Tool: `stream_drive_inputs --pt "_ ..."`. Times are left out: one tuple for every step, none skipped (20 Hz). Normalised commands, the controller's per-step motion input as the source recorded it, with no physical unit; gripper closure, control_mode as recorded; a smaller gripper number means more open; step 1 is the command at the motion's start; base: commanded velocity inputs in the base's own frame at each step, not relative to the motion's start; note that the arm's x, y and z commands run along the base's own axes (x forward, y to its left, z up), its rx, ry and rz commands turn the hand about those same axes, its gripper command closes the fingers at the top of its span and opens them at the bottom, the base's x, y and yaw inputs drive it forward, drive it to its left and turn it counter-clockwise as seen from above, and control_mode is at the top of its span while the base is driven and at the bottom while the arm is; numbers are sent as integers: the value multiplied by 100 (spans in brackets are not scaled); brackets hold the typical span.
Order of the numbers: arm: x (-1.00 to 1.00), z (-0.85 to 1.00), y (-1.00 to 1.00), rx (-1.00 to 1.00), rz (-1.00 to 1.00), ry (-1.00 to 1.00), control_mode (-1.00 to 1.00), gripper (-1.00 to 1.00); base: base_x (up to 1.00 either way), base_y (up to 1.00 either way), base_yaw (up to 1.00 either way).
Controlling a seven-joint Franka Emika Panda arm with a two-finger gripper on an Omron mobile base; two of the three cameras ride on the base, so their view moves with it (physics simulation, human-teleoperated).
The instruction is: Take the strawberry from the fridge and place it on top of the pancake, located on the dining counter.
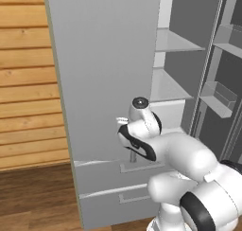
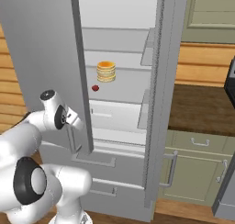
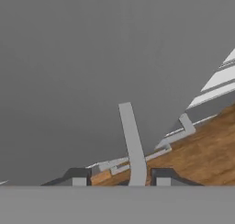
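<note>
The gripper [image 3: 121, 178] is holding its jaws apart around the fridge [image 1: 104, 74] door's handle bar [image 3: 132, 140], strawberry [image 2: 95, 87] sitting on the shelf

— Where do my base cameras look?
— From behind me, left and right, both toward the fridge [image 1: 108, 74] close ahead.
— And my hand camera?
— Past my fingers [image 3: 79, 177], right against its door.

Flat, even rendered light with no glare and only faint shadows. The fridge [image 2: 119, 103] interior is brightest, its open door a dull grey. All three views are slightly soft and pixelated.
</note>
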Motion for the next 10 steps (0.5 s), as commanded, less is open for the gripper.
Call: stream_drive_inputs --pt "-51 -24 41 0 -25 6 -100 100 0 0 0" --pt "-56 -27 45 -3 -23 8 -100 100 0 0 0" --pt "-63 -27 46 -4 -22 7 -100 100 0 0 0" --pt "-64 -27 43 -3 -20 9 -100 100 0 0 0" --pt "-69 -27 41 -2 -18 10 -100 100 0 0 0" --pt "-76 -26 41 -1 -15 9 -100 100 0 0 0" --pt "-78 -24 37 0 -11 9 -100 100 0 0 0" --pt "-86 -21 31 0 -6 7 -100 100 0 0 0" --pt "-94 -18 27 0 0 5 -100 100 0 0 0" --pt "-91 -15 36 -1 0 5 -100 100 0 0 0"
